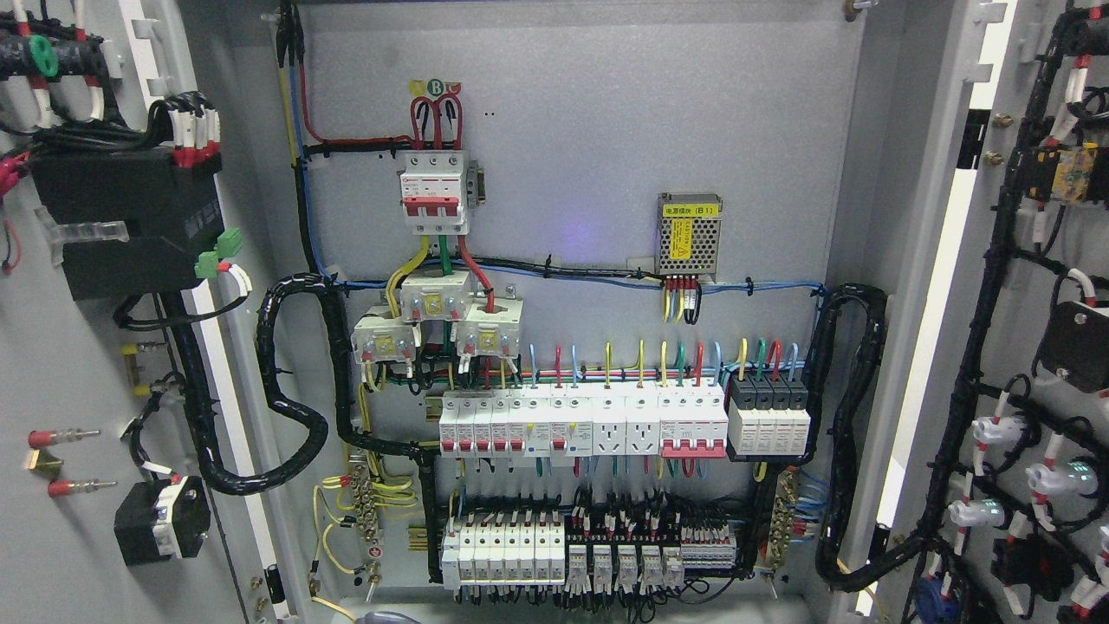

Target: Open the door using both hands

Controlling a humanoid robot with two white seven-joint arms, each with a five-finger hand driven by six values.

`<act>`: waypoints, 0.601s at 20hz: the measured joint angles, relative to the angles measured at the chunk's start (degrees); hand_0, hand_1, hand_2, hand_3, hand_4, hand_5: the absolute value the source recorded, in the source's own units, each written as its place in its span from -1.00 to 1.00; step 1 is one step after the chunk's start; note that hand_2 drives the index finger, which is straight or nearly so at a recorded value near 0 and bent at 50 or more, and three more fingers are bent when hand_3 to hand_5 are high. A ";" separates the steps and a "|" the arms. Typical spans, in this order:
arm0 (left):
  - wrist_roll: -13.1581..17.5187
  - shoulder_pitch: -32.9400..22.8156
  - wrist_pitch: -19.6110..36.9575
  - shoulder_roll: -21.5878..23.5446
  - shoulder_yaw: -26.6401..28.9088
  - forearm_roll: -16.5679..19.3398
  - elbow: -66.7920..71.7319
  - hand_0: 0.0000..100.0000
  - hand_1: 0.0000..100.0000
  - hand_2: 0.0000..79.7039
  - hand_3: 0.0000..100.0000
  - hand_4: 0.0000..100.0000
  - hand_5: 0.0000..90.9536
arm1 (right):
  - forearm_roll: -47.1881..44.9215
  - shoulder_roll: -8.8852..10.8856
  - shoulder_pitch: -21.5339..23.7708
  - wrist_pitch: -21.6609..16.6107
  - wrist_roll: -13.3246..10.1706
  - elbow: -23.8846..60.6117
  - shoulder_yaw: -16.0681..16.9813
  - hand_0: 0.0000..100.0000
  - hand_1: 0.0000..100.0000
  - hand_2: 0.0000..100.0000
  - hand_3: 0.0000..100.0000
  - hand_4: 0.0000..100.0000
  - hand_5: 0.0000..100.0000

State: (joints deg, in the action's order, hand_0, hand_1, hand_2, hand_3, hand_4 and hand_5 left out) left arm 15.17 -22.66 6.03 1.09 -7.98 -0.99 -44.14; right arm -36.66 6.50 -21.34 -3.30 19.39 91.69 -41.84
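Neither robot hand shows anywhere in the head view, so I cannot tell how far either is open or whether it holds anything, nor which one is nearer the doors.

Nearest the camera, the two grey metal cabinet doors already stand swung wide. The left door (78, 364) fills the picture's left edge, its inner face carrying a black box and red-tipped studs. The right door (996, 347) fills the right edge, strung with black cable looms and white lamp backs. Their long axes run vertically.

Farther back, between them, lies the grey back panel (589, 130) with a red-and-white main breaker (433, 192), rows of white breakers (580, 422) and a small mesh-covered power supply (689, 232).

Judging by this, the opening looks done.
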 measured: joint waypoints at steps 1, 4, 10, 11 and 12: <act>0.01 -1.11 -0.01 0.37 -0.54 -0.36 -3.02 -1.00 -1.00 -1.00 -1.00 -0.94 -1.00 | 0.00 0.80 0.93 -0.65 -0.79 0.37 0.28 -0.79 -1.00 -1.00 -1.00 -1.00 -1.00; 0.04 -3.67 -0.04 1.54 -1.85 -1.18 -11.23 -1.00 -1.00 -1.00 -1.00 -0.94 -1.00 | -0.01 3.38 3.74 -4.17 -3.07 1.76 1.11 -0.79 -1.00 -1.00 -1.00 -1.00 -1.00; 0.25 -7.04 -0.27 3.76 -3.78 -2.70 -26.35 -1.00 -1.00 -1.00 -1.00 -0.94 -1.00 | 0.02 8.94 10.12 -9.62 -4.06 5.74 3.86 -0.79 -1.00 -1.00 -1.00 -1.00 -1.00; 0.27 -7.39 -0.16 4.17 -4.03 -3.01 -28.58 -1.00 -1.00 -1.00 -1.00 -0.94 -1.00 | 0.03 9.73 11.07 -11.08 -4.07 6.43 4.44 -0.79 -1.00 -1.00 -1.00 -1.00 -1.00; 0.27 -7.68 0.04 4.57 -4.25 -3.25 -30.67 -1.00 -1.00 -1.00 -1.00 -0.94 -1.00 | 0.04 10.50 12.00 -12.35 -4.08 7.11 5.06 -0.79 -1.00 -1.00 -1.00 -1.00 -1.00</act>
State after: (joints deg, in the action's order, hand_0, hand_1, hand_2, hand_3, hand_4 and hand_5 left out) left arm 15.44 -30.35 6.07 5.66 -12.23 -4.25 -74.81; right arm -36.62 17.00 -9.34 -15.64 15.31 98.80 -36.78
